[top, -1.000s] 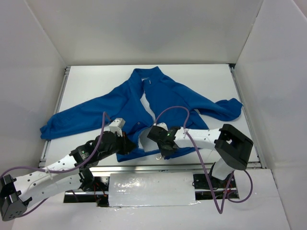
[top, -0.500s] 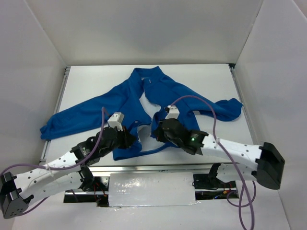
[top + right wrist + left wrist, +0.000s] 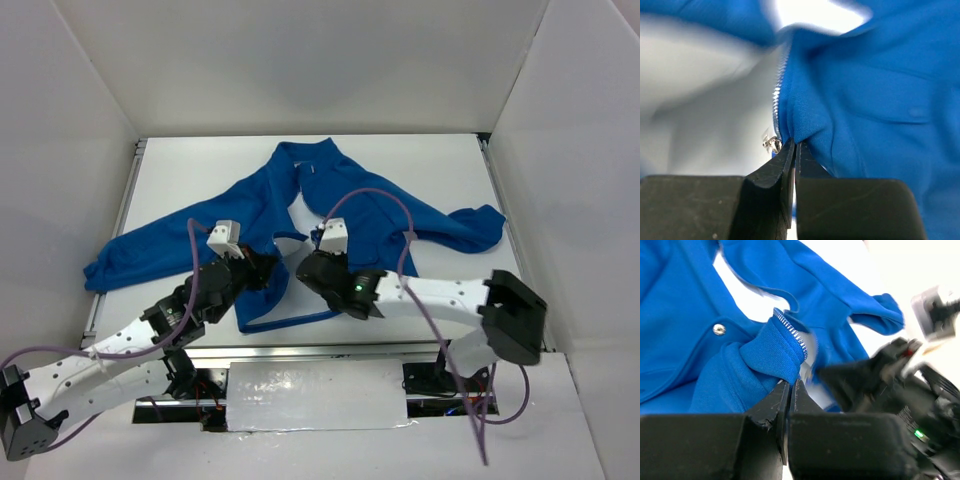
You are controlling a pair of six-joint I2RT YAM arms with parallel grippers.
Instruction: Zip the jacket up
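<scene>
The jacket (image 3: pixel 250 205) lies open on the white table (image 3: pixel 440 160), collar toward the far wall and sleeves spread to both sides. The left gripper (image 3: pixel 789 386) is clamped on the lower edge of one front panel, at the zipper teeth (image 3: pixel 790 330). The right gripper (image 3: pixel 793 148) is clamped on the other panel edge, just beside a small metal pull (image 3: pixel 772 144). White walls (image 3: pixel 300 60) enclose three sides. Count: one jacket, two grippers.

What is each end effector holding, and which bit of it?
Both hold the jacket. The left end effector pinches one front edge beside the zipper teeth; the right end effector pinches the other front edge, also by the teeth.
</scene>
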